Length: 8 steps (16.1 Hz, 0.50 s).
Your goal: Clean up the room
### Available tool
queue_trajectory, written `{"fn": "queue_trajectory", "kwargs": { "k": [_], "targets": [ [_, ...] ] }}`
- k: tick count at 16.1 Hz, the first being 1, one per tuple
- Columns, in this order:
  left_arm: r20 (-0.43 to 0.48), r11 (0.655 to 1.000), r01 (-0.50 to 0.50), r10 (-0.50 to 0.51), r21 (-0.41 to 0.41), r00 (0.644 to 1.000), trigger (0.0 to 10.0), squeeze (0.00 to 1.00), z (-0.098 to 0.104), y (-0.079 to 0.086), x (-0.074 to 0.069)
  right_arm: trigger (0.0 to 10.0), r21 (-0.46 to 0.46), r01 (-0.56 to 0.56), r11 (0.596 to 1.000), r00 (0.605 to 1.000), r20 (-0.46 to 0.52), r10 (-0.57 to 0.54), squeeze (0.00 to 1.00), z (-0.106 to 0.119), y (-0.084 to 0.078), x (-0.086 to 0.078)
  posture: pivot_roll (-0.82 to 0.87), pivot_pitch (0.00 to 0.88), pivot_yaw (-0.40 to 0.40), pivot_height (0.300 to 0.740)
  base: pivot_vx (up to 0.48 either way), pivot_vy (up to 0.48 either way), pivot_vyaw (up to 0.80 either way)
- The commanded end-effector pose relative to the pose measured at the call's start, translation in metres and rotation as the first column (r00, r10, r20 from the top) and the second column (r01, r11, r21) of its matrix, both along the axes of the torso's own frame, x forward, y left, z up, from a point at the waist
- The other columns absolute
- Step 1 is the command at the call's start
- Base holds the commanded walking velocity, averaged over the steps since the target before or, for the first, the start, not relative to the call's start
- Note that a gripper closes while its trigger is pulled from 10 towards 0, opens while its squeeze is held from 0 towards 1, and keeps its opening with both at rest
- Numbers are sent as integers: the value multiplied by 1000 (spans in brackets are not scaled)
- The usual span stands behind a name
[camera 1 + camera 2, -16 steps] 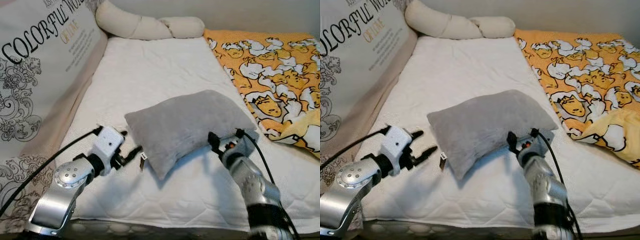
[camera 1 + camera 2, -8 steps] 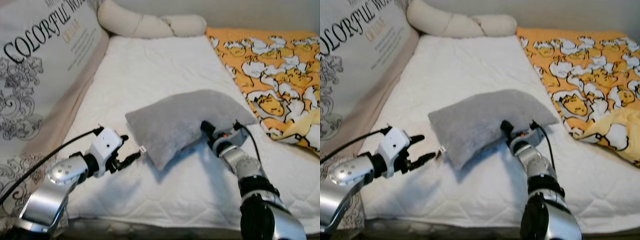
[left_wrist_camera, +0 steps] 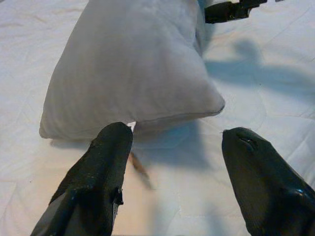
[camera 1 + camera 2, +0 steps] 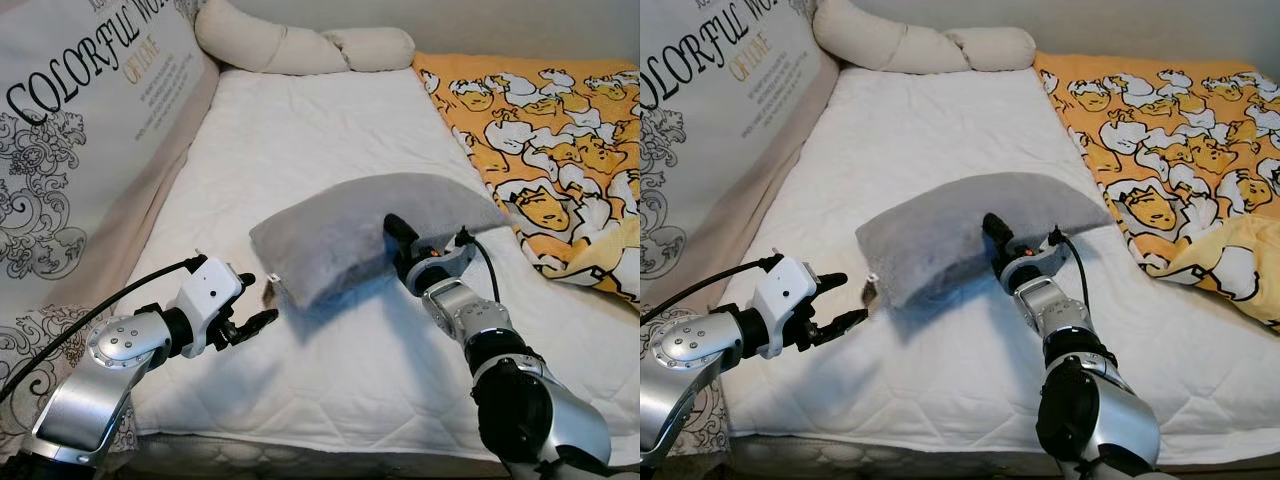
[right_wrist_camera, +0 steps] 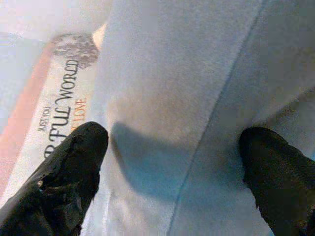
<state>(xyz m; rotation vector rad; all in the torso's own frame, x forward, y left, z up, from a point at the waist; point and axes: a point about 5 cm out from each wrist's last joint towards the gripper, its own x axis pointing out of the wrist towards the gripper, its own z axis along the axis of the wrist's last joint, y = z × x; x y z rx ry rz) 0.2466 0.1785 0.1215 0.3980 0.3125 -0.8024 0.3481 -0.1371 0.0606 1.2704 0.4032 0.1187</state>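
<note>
A grey pillow [image 4: 350, 230] lies on the white mattress [image 4: 300, 120], its near edge raised with shadow under it. My right gripper [image 4: 405, 250] is pushed in at that near edge, open. Its fingers [image 5: 74, 162] straddle the grey fabric [image 5: 187, 73], one black finger lying on top of the pillow. My left gripper [image 4: 260, 298] hovers open just off the pillow's near left corner, where a small tag [image 3: 139, 169] hangs between its fingers [image 3: 106, 157]. It touches nothing.
A tall printed cushion [image 4: 80, 130] leans along the left side. A cream knotted bolster [image 4: 300, 45] lies at the head. An orange cartoon blanket [image 4: 550, 110] covers the right side. The bed's front edge [image 4: 320, 440] runs just below my arms.
My right gripper has pushed further in at the pillow's near edge, and that edge has risen off the mattress. The left gripper has stayed by the pillow's corner.
</note>
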Motion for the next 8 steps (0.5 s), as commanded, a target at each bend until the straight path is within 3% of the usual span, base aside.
{"fn": "queue_trajectory", "kwargs": {
  "k": [1,2,3,4,8],
  "targets": [
    [21,1000,26,-26,-4,999,10000,0,4,-5,0,10000,0,-1,1000,1000,-19,1,0,-1,2,0,59,0,-19,740,0,0,0],
    [21,1000,27,-27,-4,999,10000,0,4,-5,0,6039,-24,4,1000,998,-60,-5,0,-6,1,-2,59,0,-19,740,0,0,0],
    [20,1000,29,-29,-3,999,10000,0,4,-6,-1,1255,-44,10,999,996,-83,-14,0,-8,1,-3,58,0,-19,740,0,0,0],
    [19,1000,30,-30,-3,999,10000,0,3,-6,-1,0,-48,20,999,994,-103,-25,0,-11,0,-4,58,0,-20,740,0,0,0],
    [14,999,37,-37,-7,999,10000,0,3,-6,-1,0,-133,27,991,992,-115,-42,0,-15,-3,-5,59,0,-23,740,0,0,0]
  ]
}}
